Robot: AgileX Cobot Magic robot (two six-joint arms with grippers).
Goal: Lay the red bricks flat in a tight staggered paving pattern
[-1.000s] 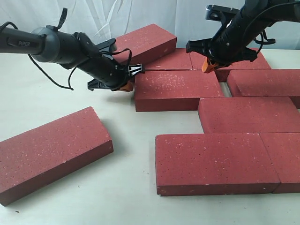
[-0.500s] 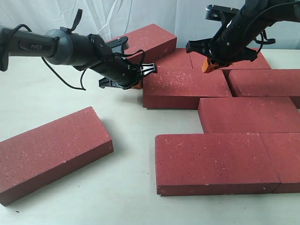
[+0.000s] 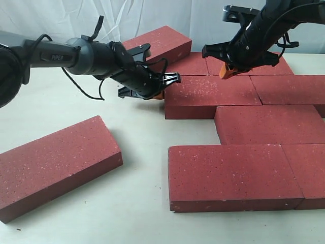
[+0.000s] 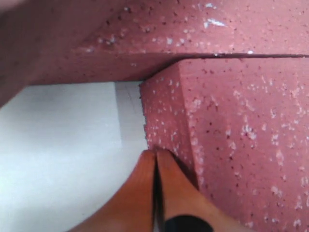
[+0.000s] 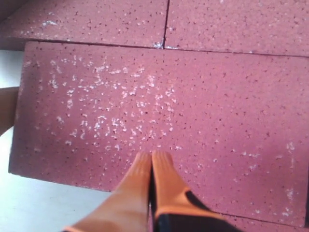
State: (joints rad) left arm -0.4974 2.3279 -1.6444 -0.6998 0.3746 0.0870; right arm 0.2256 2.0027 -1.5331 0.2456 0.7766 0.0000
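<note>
Red brick [image 3: 212,95], short end touching closed left gripper [image 4: 154,155], right gripper [image 5: 151,157] above

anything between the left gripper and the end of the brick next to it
Nothing visible. The shut left gripper appears to rest right against the end face of the brick, with no gap and no object between them.

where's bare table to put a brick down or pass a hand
Bare table runs between the loose brick at front left and the front brick, reaching back to the left gripper. The right side is crowded: paved bricks butt together.
</note>
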